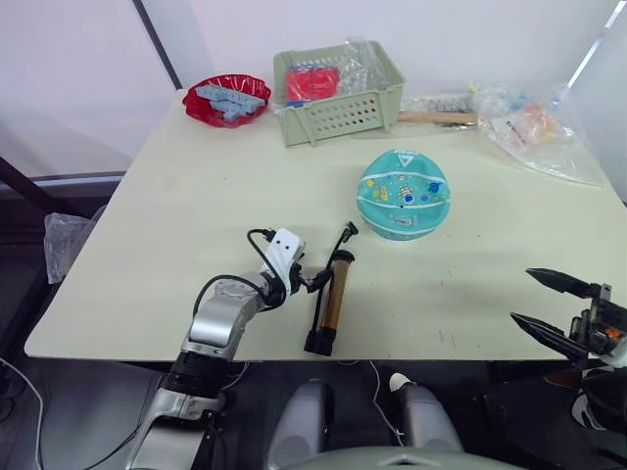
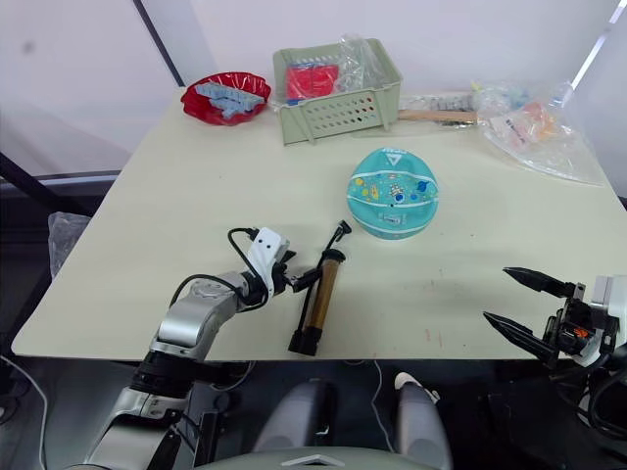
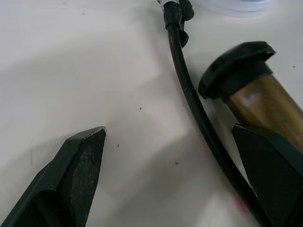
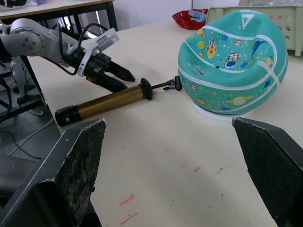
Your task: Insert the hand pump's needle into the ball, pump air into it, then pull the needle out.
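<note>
Bare table (image 1: pixel 196 225) spreads across the centre-left and lower right of the frame. The ball (image 1: pixel 403 194) and hand pump (image 1: pixel 328 302) sit mid-frame (left hand (image 1: pixel 312 281) beside the pump); a basket (image 1: pixel 338 93), red bowl (image 1: pixel 227 99) and bags (image 1: pixel 534 127) crowd the top edge.

The dented teal rubber ball (image 1: pixel 403 194) bore small colourful cartoon prints, white stripes and a white triangle logo. The slim bronze-gold metal hand pump (image 1: pixel 330 302) had black end caps and a black hose. A pale green perforated plastic basket (image 1: pixel 339 94) and a red bowl (image 1: pixel 226 99) stood on the cream table (image 1: pixel 196 206).
</note>
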### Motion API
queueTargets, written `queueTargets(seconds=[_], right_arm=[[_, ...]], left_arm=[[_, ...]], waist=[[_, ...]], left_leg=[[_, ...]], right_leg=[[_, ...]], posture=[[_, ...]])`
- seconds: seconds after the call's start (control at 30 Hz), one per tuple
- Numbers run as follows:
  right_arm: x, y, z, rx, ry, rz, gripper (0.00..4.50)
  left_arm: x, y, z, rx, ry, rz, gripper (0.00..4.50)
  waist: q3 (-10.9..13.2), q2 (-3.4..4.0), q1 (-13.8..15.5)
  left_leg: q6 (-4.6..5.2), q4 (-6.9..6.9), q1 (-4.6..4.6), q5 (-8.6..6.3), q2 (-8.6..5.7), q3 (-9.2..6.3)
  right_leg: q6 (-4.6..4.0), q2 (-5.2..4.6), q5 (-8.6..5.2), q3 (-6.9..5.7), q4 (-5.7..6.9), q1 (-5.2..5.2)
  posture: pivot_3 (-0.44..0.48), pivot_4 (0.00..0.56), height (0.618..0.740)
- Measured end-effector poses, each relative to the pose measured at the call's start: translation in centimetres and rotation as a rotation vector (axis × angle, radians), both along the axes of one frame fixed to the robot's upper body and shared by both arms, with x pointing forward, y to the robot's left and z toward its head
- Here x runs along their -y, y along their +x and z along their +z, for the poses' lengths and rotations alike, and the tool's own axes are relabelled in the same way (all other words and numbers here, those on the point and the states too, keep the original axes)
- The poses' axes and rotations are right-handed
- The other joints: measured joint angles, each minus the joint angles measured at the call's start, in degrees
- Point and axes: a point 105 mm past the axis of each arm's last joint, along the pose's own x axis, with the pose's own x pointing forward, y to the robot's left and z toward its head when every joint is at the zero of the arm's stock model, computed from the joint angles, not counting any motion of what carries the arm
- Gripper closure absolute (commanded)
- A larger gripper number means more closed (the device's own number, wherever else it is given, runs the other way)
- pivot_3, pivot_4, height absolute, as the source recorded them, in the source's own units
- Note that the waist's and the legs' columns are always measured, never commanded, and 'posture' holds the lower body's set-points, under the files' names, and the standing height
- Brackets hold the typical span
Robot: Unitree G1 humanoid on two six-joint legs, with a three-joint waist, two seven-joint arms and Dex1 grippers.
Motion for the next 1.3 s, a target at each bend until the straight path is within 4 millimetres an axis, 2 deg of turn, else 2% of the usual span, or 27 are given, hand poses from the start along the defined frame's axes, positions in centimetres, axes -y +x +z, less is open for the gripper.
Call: queueTargets(seconds=[0.37,0.4,0.43,0.57,0.63,0.77,0.8,1.3], right_arm=[[-0.1,0.3,0.6,0.026,0.002,-0.011,0.02],[-0.1,0.3,0.7,0.028,0.004,-0.015,0.0],[-0.1,0.3,0.7,0.029,0.004,-0.015,0.0],[0.2,0.3,0.9,0.04,0.01,-0.028,0.0],[0.3,0.2,0.9,0.042,0.011,-0.031,0.0],[0.3,0.2,1.0,0.045,0.011,-0.029,0.0],[0.3,0.2,1.0,0.046,0.012,-0.029,0.0],[0.2,0.5,1.3,0.064,0.031,-0.045,0.0]], left_arm=[[1.6,1.8,0.2,-0.02,0.013,0.098,0.03],[1.6,1.8,0.3,-0.022,0.021,0.113,0.25],[1.6,1.8,0.3,-0.022,0.021,0.113,0.25],[1.0,1.8,0.2,-0.021,0.053,0.158,1.34],[1.0,1.5,0.1,-0.026,0.056,0.169,2.18],[1.9,1.1,0.1,-0.04,0.036,0.145,4.28],[1.9,1.1,0.1,-0.039,0.036,0.145,4.4],[1.4,0.7,0.0,0.008,0.017,0.154,4.4]], waist=[[-0.02,0.03,0.0],[-0.02,0.03,-0.01],[-0.03,0.04,-0.03],[-0.04,0.06,-0.18],[-0.06,0.1,-0.31],[-0.07,0.1,-0.36],[-0.07,0.1,-0.37],[-0.13,0.17,-0.65]], left_leg=[[0.0,0.01,0.04,0.0,-0.04,-0.05],[0.0,0.01,0.04,0.0,-0.04,-0.04],[0.0,0.01,0.05,0.0,-0.04,-0.04],[0.0,0.0,0.07,0.0,-0.02,-0.02],[-0.01,-0.04,0.12,-0.01,0.01,0.02],[-0.01,-0.04,0.17,-0.01,0.04,0.06],[-0.01,-0.04,0.18,-0.01,0.05,0.07],[-0.01,-0.1,0.24,-0.01,0.1,0.15]], right_leg=[[0.14,-0.01,0.08,-0.02,0.0,0.07],[0.15,-0.01,0.08,-0.02,0.0,0.07],[0.16,-0.01,0.09,-0.02,0.0,0.07],[0.16,0.0,0.09,0.0,0.0,0.07],[0.15,0.02,0.08,0.03,0.01,0.07],[0.05,0.05,0.03,0.06,0.01,0.09],[0.04,0.06,0.02,0.06,0.02,0.09],[-0.02,0.08,-0.01,0.15,0.01,0.1]], posture=[[0.0,0.15,0.737],[0.0,0.15,0.737],[0.0,0.15,0.737],[0.0,0.15,0.737],[0.0,0.15,0.737],[0.0,0.15,0.737],[0.0,0.15,0.737],[0.0,0.15,0.737]])
